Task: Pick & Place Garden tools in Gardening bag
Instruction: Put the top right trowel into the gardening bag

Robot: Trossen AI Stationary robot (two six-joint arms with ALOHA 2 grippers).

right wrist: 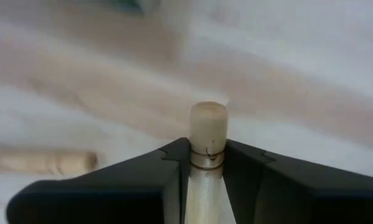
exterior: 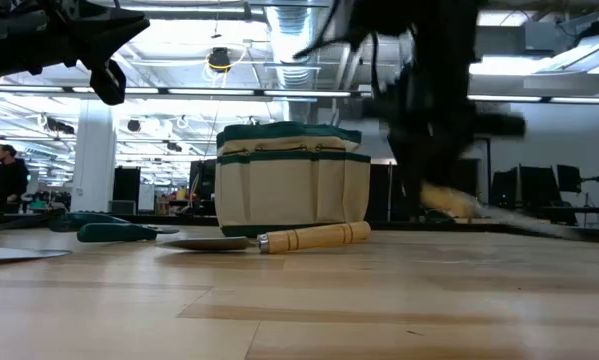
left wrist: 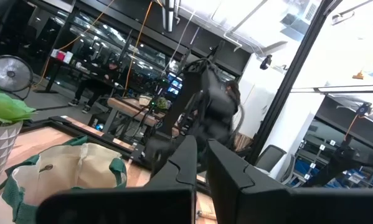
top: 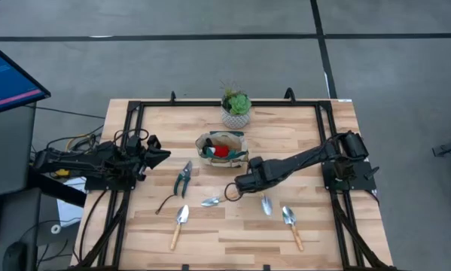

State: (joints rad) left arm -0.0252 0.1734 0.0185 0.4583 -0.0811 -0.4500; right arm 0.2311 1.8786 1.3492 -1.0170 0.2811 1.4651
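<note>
Fingers of the right gripper [right wrist: 206, 163] are clamped on the wooden handle of a trowel [top: 212, 201] over mid-table. Nearer the front edge lie two more trowels [top: 179, 223] [top: 291, 226]; a fourth [top: 266, 204] lies just behind. Pruning shears [top: 183, 178] rest to the left. Farther back sits the tan bag [top: 221, 148], then a potted plant [top: 236, 108]. At the left edge, the left gripper [top: 159, 155] waits, fingers nearly together.

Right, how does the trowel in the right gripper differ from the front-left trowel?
The held trowel has its handle clamped in the right gripper; the front-left trowel lies free. The held trowel's blade points toward the front edge; the front-left trowel's points toward the far edge. Both have silver blades and wooden handles.
</note>
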